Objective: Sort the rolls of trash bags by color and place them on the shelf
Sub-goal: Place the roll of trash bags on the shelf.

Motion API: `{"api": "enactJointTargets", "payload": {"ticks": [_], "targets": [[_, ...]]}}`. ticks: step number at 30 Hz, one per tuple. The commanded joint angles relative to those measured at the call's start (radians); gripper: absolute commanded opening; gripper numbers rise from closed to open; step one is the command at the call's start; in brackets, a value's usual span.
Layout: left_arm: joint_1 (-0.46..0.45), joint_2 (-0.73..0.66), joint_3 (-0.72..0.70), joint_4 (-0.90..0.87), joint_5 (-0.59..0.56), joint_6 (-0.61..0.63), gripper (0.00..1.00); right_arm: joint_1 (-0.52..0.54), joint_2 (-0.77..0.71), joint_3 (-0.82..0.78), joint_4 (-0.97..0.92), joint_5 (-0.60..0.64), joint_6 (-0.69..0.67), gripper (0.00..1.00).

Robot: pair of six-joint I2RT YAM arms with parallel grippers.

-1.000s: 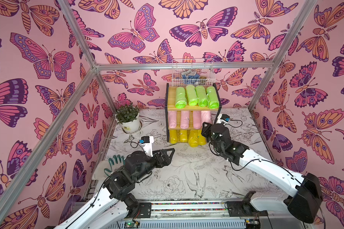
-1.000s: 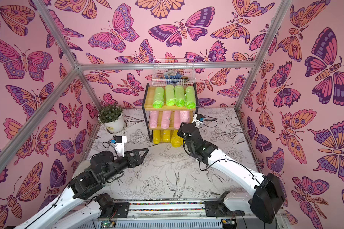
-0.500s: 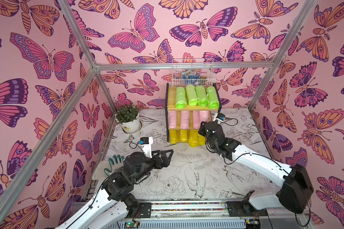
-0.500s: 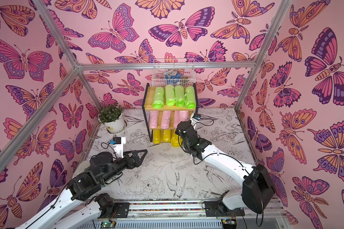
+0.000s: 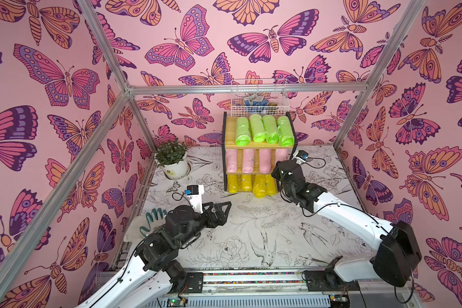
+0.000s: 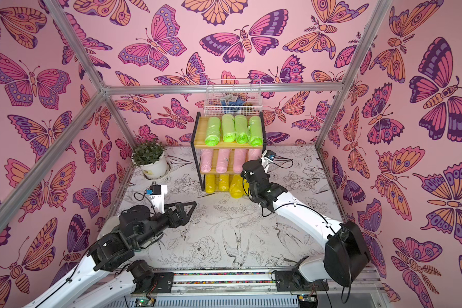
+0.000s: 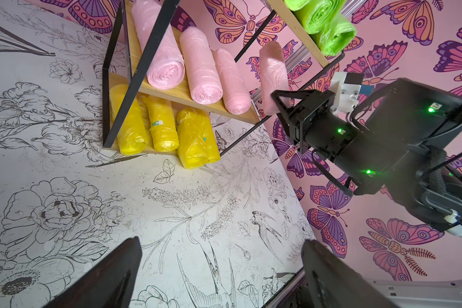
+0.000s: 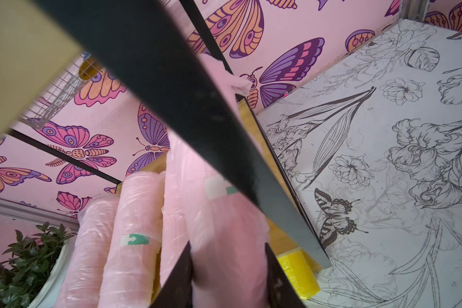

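The shelf (image 5: 230, 133) stands at the back of the table. Several lime green rolls (image 5: 256, 128) lie on its top board, pale pink rolls (image 5: 247, 161) on the middle board and yellow rolls (image 5: 259, 185) on the bottom one. My right gripper (image 8: 228, 280) is shut on a pink roll (image 8: 224, 240). It holds that roll (image 7: 272, 69) at the right end of the middle board, beside the other pink ones, close to the black frame bar (image 8: 198, 120). My left gripper (image 5: 222, 213) hovers open over the table's middle, holding nothing.
A potted plant (image 5: 172, 160) stands left of the shelf. A white wire basket (image 5: 259, 97) hangs on the wall above the shelf. A green coil (image 5: 152, 217) lies by the left wall. Metal frame posts (image 5: 352, 106) mark the corners.
My right arm has shifted a little at the shelf with the pink roll, now at the middle board. The left arm has barely shifted.
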Motion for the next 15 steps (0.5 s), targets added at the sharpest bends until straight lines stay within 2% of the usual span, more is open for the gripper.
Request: {"api": "enactJointTargets", "payload": {"ticks": [1, 3, 10, 15], "targets": [[0.000, -0.013, -0.006, -0.020, -0.021, 0.021, 0.99, -0.019, 0.021, 0.037, 0.002, 0.002, 0.008, 0.16], [0.000, -0.013, -0.005, -0.021, -0.022, 0.022, 1.00, -0.026, 0.033, 0.039, 0.008, -0.012, 0.010, 0.20], [0.000, -0.009, -0.009, -0.025, -0.028, 0.022, 1.00, -0.040, 0.070, 0.057, 0.013, -0.055, 0.004, 0.46], [0.000, -0.008, -0.011, -0.027, -0.030, 0.024, 1.00, -0.043, 0.068, 0.064, 0.008, -0.082, -0.016, 0.59]]}}
